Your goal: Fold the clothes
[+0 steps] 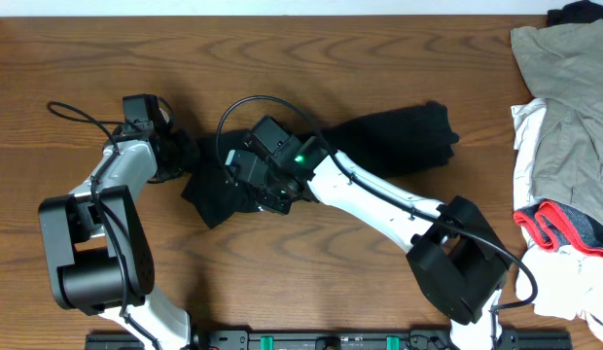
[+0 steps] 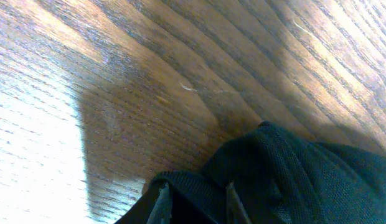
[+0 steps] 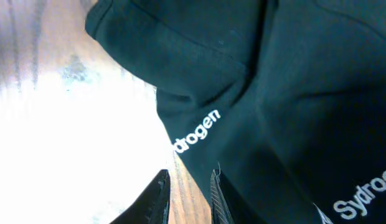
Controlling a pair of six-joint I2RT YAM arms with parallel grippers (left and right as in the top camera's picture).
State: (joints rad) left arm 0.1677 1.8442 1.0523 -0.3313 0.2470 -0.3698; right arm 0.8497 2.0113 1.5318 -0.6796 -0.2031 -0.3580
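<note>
**A:** Black soft cloth fills the bottom of the left wrist view. The left claw sits at the far left end of the long black soft-fabric garment. The cloth bunches up between its fingers, so I read it as clamped on that end.

**B:** And next along?

**A:** The right claw hangs low over the crumpled left part of the garment, just right of the other claw. Its fingers stand narrowly apart, with the bare brown wood-grain desk showing between them. A hem with white printed lettering lies against one finger. I cannot tell whether it pinches any cloth.

**B:** The rest of the garment?

**A:** It runs as a rumpled band up and to the right across the middle of the desk. At the far right, well apart from it, is a pile with a beige-khaki garment and a red-and-white item.

**B:** Which step, then?

**A:** An early one, I judge. The claws are taking hold and no tidy fold is laid yet. The next move calls for a sure grip from both claws on the left end. After that, the cloth needs drawing out flat before it is doubled over.
</note>
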